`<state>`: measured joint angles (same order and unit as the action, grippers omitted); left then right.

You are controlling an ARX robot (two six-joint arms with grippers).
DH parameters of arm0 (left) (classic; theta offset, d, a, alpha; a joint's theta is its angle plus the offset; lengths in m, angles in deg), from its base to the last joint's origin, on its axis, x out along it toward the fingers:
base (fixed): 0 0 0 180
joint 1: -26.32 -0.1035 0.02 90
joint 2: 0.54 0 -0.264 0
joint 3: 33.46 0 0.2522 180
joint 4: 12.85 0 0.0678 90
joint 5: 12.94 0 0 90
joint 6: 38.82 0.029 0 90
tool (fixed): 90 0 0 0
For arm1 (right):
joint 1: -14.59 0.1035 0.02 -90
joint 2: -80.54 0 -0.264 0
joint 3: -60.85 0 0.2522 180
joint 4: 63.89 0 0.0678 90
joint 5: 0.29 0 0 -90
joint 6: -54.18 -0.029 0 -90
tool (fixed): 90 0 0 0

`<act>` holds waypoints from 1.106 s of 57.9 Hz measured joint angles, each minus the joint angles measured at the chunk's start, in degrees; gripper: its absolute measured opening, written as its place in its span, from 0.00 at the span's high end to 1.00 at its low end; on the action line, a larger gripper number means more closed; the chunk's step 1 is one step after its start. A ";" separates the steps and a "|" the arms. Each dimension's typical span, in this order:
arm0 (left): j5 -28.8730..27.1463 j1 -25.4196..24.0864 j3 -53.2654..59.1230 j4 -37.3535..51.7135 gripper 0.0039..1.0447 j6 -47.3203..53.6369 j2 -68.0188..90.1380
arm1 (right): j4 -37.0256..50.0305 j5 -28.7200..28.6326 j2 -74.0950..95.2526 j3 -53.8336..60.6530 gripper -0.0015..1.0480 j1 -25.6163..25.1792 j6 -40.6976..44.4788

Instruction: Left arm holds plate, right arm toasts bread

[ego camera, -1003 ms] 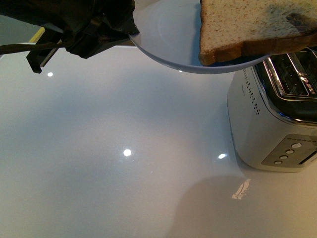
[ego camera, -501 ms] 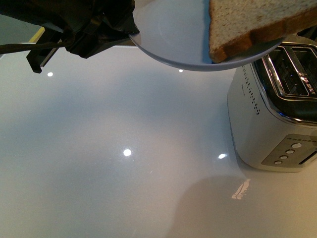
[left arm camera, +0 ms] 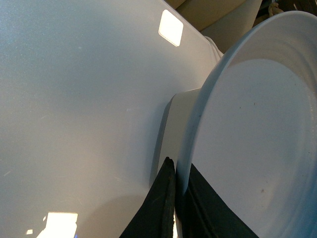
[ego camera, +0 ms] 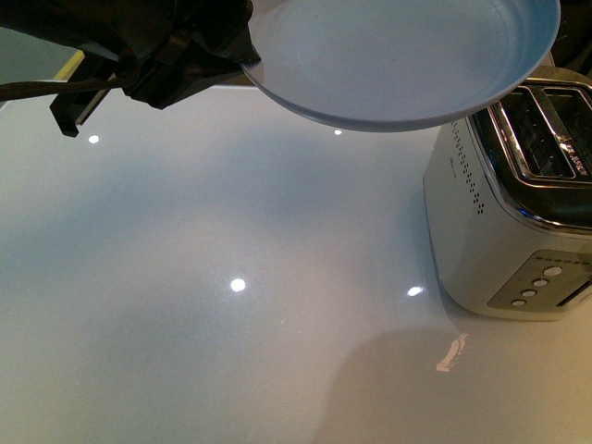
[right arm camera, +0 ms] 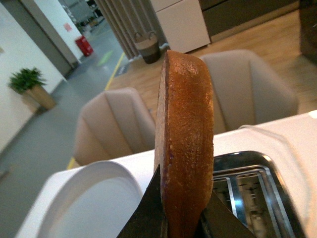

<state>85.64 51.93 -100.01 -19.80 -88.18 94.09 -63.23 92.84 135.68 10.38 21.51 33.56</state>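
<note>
Bread (right arm camera: 184, 144) stands upright, clamped edgewise in the right gripper (right arm camera: 181, 210), higher than the toaster (right arm camera: 277, 193) but off to the side of its 2 slots. Left gripper (ego camera: 227, 57) pinches the plate (ego camera: 398, 55) rim.

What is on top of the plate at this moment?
Nothing: the plate shows bare in front and left wrist views, its far rim cut off by the frame. The bread is clamped edge-on in the right end effector, near the toaster.
</note>
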 joint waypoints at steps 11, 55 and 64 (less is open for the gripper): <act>-0.02 0.00 0.00 0.02 0.97 -0.02 0.00 | 0.02 4.87 2.86 0.00 0.96 1.97 12.57; 0.00 0.00 0.00 0.02 0.97 -0.02 0.00 | 3.37 10.64 26.56 -1.81 0.96 5.73 21.18; 0.00 0.00 0.00 0.02 0.97 -0.02 0.00 | 1.31 10.82 29.38 -3.19 0.96 5.66 19.47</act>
<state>85.64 51.93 -100.01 -19.78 -88.20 94.09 -61.92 103.66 165.05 7.19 27.17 53.04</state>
